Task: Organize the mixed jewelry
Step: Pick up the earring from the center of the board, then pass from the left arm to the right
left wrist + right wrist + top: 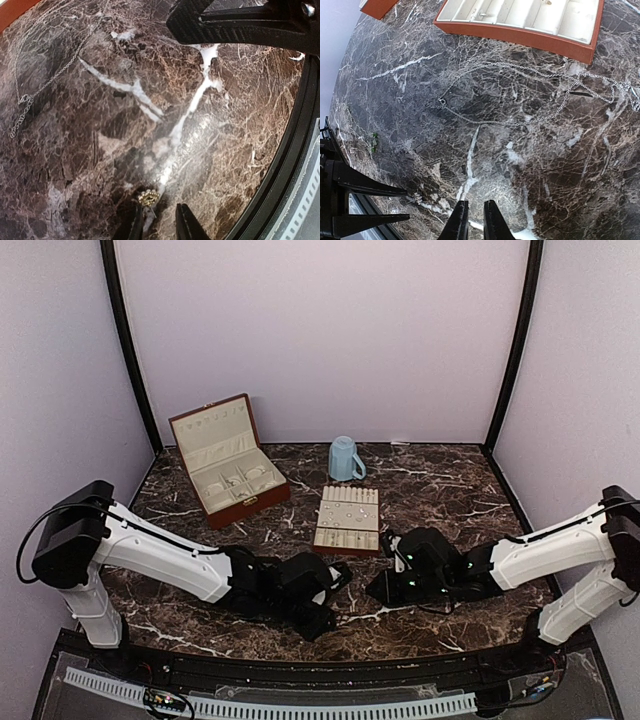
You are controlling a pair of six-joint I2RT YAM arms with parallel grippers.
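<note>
Near the desk's front edge, the left claw is narrow and empty, with a tiny glinting piece just beyond one fingertip. The right claw is also narrow and holds nothing. A chain lies loose on the marble just before the tray. The box and mug sit farther back.

thin silver chain lies flat in a loose loop on the marble tabletop, just beside the slotted tray. small sparkly cluster piece sits well apart from it, near the table's front edge. a few pale specks rest in the tray.
</note>
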